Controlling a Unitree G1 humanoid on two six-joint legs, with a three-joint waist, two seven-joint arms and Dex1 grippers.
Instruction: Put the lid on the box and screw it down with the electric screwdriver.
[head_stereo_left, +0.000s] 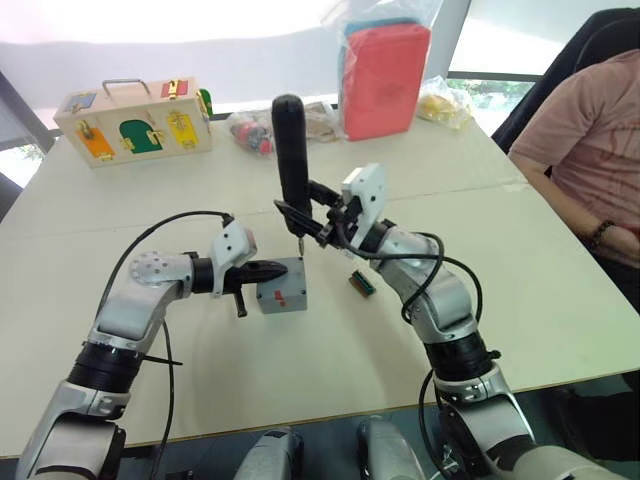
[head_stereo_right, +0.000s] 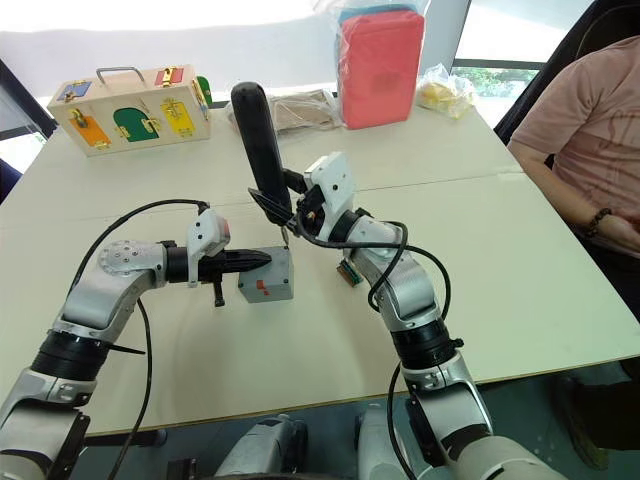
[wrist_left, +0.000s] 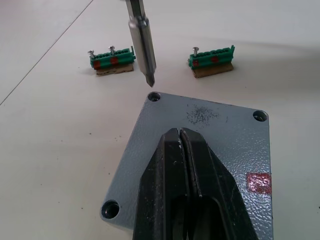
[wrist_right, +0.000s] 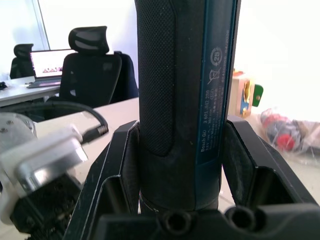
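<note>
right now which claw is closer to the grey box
Left. The left claw has its shut fingers resting on the lid atop the grey box. The right claw is above and behind it, gripping the electric screwdriver upright.

The lid (wrist_left: 200, 150) sits on the box (head_stereo_left: 283, 287), but the left gripper (wrist_left: 181, 137), jaws pressed together, lies across its middle, leaving just the corner screw holes reachable. Over the far corner hole hangs the bit of the electric screwdriver (head_stereo_left: 292, 160), clamped upright in the right gripper (head_stereo_left: 318, 222). Just right of the box, two green connector pieces (wrist_left: 112, 61) lie on the tabletop (head_stereo_left: 150, 370). The near tabletop is bare. A wooden latch box (head_stereo_left: 133, 122) and a red bag (head_stereo_left: 385, 78) crowd the far edge; a person's arm (head_stereo_left: 585, 215) borders the right side.
</note>
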